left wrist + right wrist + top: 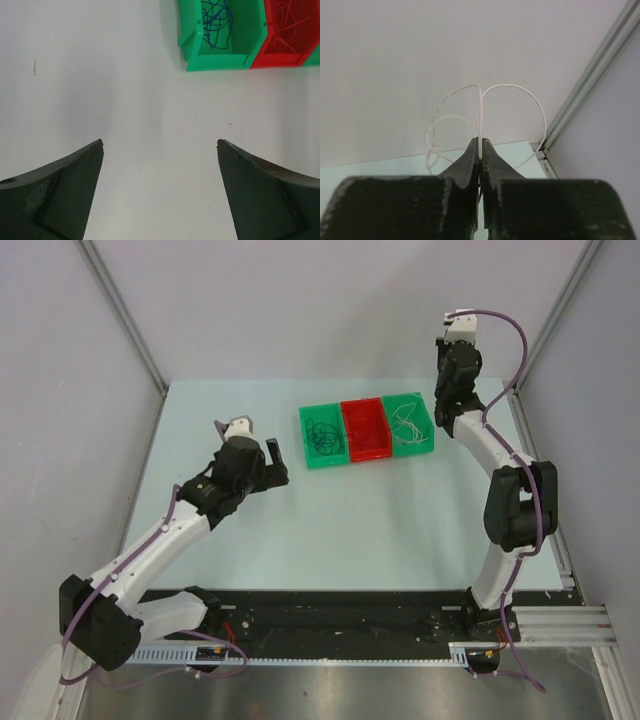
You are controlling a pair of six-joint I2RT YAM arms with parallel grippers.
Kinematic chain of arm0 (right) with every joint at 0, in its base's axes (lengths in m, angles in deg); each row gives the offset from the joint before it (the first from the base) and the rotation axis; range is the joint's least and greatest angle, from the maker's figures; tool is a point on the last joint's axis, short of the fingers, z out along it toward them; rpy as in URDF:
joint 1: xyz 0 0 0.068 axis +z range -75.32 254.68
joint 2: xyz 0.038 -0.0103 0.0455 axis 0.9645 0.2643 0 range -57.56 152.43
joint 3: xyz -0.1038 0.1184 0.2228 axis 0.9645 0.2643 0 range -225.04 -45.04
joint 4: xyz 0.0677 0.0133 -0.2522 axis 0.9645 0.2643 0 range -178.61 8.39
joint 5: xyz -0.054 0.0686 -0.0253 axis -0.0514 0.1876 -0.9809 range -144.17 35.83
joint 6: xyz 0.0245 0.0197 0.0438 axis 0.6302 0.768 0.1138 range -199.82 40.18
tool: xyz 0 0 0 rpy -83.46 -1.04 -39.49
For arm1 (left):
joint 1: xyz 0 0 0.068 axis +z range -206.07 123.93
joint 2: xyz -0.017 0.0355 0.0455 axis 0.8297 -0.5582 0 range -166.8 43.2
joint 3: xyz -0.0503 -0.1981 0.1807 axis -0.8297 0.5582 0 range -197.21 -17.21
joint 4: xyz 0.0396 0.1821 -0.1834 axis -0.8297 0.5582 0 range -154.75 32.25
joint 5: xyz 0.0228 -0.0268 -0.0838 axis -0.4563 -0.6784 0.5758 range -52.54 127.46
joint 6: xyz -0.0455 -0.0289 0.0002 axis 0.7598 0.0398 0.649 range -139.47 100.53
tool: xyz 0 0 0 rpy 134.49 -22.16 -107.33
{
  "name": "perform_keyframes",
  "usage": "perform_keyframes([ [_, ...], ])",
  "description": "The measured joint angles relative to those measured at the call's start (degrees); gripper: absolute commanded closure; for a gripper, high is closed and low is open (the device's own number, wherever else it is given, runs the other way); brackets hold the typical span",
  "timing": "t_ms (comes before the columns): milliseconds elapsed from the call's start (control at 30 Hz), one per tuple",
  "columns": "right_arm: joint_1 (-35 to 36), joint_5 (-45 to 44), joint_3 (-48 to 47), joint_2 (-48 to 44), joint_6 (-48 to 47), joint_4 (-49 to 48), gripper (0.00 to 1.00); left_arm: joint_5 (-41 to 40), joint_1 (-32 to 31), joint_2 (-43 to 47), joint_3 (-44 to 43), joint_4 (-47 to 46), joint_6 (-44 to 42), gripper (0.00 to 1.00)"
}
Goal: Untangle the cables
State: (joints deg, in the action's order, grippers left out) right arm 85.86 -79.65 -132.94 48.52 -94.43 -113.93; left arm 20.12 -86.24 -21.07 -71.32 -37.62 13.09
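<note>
"Well, where's the right gripper at?"

"Up in the air on the far right, pointing at the back wall. Its fingers are pressed together with barely a slit between them, and a whitish cable is pinched right at the tips. The wire rises straight from the tips, then curls off into loops on both sides."

"And the left gripper?"

"Spread wide with nothing between the fingers, only bare table beneath. It hangs well above the table, just left of the bins."

"What about the other wires?"

"Three bins sit side by side toward the back of the table, touching. The left green bin has a tangle of dark blue cables in it. The red bin in the middle holds red cables, hard to pick out against the plastic. The second green bin, on the right, has whitish cables curled inside. I can't tell whether the pinched wire reaches down into it."
</note>
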Motion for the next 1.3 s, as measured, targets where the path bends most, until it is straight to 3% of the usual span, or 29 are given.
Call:
perform_keyframes([
  [467,7.3,-2.4,1.9,9.4,-3.0,-0.2,1.00,0.1,0.7,0.5,0.0,0.0,0.0,0.00],
  [700,11.7,-1.6,4.2,10.1,4.6,4.6,1.00,0.9,0.9,0.4,0.0,0.0,0.0,0.00],
  [967,5.0,7.2,6.3,9.9,24.6,15.7,1.00,1.2,1.0,0.4,0.0,0.0,0.2,0.00],
  [1300,0.4,11.3,7.0,10.6,31.5,20.1,1.00,1.5,1.1,0.4,0.0,0.0,0.5,0.00],
])
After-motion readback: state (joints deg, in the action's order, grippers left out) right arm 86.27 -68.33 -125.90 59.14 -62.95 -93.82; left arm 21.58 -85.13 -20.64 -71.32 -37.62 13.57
